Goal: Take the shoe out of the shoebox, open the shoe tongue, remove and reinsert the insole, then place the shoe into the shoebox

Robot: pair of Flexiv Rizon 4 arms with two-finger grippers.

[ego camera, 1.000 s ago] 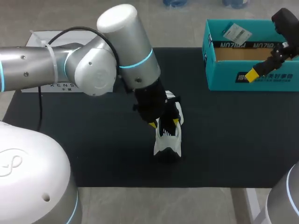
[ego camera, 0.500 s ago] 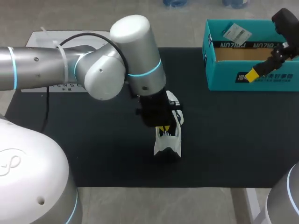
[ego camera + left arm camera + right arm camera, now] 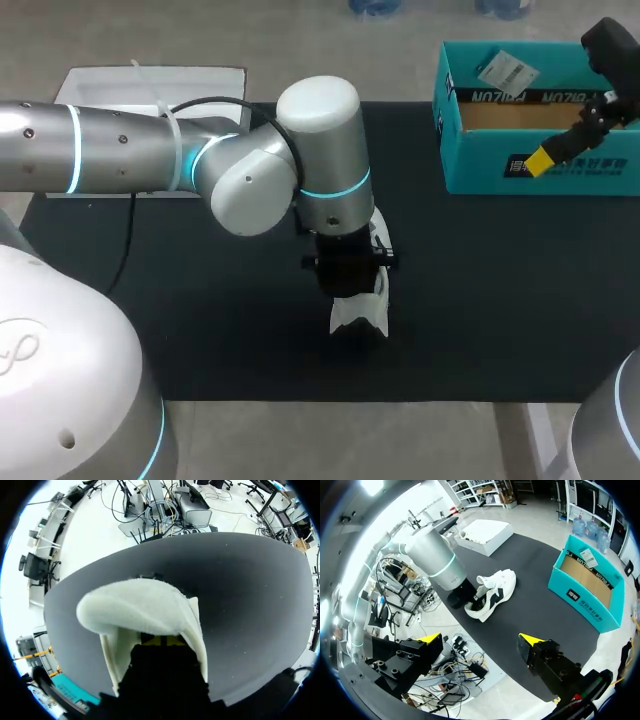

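Observation:
A white and black shoe (image 3: 362, 308) stands on the black mat (image 3: 200, 300) in mid-table. My left arm (image 3: 320, 190) reaches over it, its dark wrist hiding most of the shoe. In the left wrist view my left gripper (image 3: 163, 641) is shut, its yellow tips together down inside the shoe's white padded opening (image 3: 140, 607). I cannot see what, if anything, they pinch. The teal shoebox (image 3: 470, 150) stands open at the back right with only a card inside. My right gripper (image 3: 540, 160) hangs at the box's front wall, open and empty (image 3: 480, 639).
An open white box stands at the back left, half on the mat's edge. From the right wrist view the shoe (image 3: 492, 595) lies between the white box and the shoebox (image 3: 587, 582).
My left arm moved lower over the shoe. Its fingers, apart a second ago, closed inside the shoe opening. The right arm kept still.

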